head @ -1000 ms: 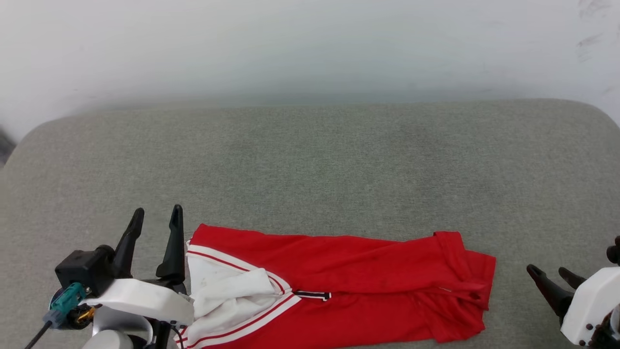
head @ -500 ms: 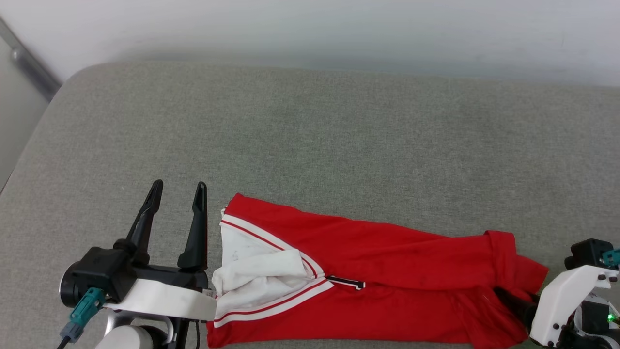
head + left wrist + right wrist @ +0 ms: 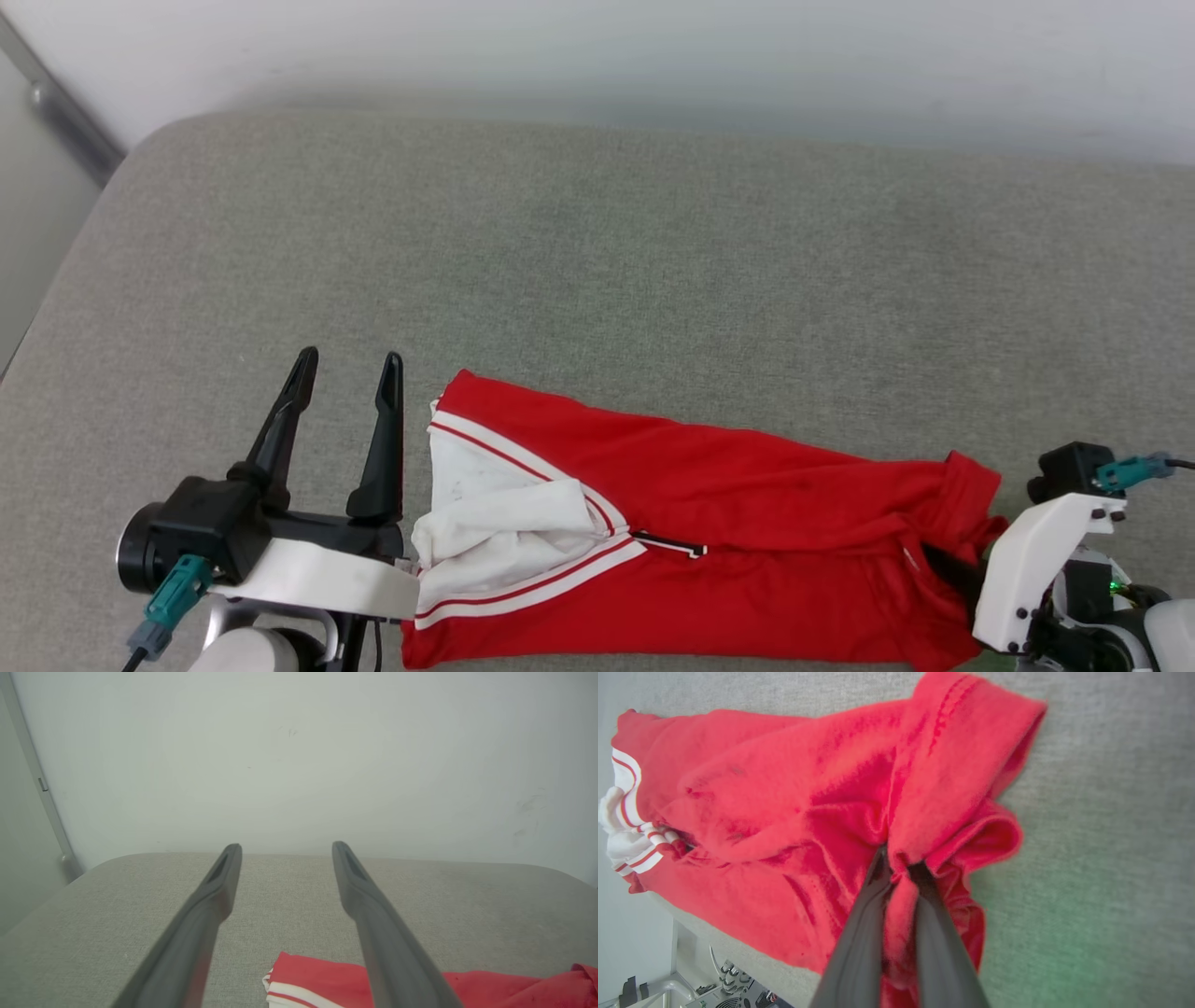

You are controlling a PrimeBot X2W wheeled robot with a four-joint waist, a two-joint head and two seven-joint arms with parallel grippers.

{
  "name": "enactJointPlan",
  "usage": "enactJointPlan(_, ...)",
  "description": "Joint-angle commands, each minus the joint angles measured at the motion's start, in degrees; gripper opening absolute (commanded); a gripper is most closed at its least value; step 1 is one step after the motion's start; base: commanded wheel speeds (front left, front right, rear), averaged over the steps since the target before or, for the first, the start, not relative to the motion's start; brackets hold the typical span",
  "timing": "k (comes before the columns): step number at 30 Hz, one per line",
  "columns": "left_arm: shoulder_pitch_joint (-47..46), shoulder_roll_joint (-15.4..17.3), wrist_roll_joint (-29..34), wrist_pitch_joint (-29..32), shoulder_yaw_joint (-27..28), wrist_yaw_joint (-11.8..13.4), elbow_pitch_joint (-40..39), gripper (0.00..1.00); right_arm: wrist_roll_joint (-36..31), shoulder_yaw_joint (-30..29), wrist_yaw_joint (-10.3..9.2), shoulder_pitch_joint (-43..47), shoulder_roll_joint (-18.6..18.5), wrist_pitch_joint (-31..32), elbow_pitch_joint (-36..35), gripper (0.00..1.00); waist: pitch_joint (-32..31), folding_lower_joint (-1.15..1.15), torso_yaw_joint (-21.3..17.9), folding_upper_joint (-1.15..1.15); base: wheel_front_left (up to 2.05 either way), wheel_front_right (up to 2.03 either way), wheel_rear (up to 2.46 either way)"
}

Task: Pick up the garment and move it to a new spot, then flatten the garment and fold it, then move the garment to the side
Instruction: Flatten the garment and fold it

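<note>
Red garment [image 3: 747,523] lies at the near edge of the grey cushion [image 3: 597,280]. Right gripper [image 3: 900,863] clamps a thin fold at its right end, which may slip out when pulled; left gripper [image 3: 348,357], fingers apart, holds nothing.

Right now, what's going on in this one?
The robot is working on a red and white garment that lies bunched into a long strip near the front edge of a grey padded surface. Its right gripper is shut on a fold of red fabric at the garment's right end. The left gripper is open beside the white-sleeved end, holding nothing.
</note>
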Motion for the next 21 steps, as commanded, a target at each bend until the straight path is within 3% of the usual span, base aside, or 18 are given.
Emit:
enactJointPlan(1, 1.0, 0.3, 0.3, 0.1, -0.1, 0.4, 0.2, 1.00, 0.1, 1.6, 0.13, 0.2, -0.4, -0.7, -0.1, 0.00, -1.3, 0.00, -0.9, 0.00, 0.00, 0.00, 0.00)
enactJointPlan(8, 2.8, 1.0, 0.2, 0.6, 0.1, 1.5, 0.6, 1.00, -0.6, 3.1, 0.12, -1.1, -2.9, -2.5, -2.6, 0.00, -4.0, 0.00, -3.6, 0.00, 0.00, 0.00, 0.00)
enactJointPlan(13, 4.4, 1.2, 0.2, 0.9, 0.2, 2.6, 0.1, 1.00, -0.8, 0.9, 0.06, 0.0, -4.9, -2.4, -2.2, 0.00, -5.5, 0.00, -5.8, 0.00, 0.00, 0.00, 0.00)
enactJointPlan(17, 5.4, 1.3, 0.2, 0.9, 0.2, 3.2, -0.4, 1.00, -1.1, -4.0, 0.06, 1.6, -6.4, -2.4, -1.5, 0.00, -6.2, 0.00, -7.1, 0.00, 0.00, 0.00, 0.00)
enactJointPlan(21, 5.8, 1.4, 0.3, 1.0, -0.1, 3.4, -0.4, 1.00, -3.3, -13.4, 0.06, 3.9, -7.0, -1.0, -0.9, 0.00, -6.6, 0.00, -7.8, 0.00, 0.00, 0.00, 0.00)
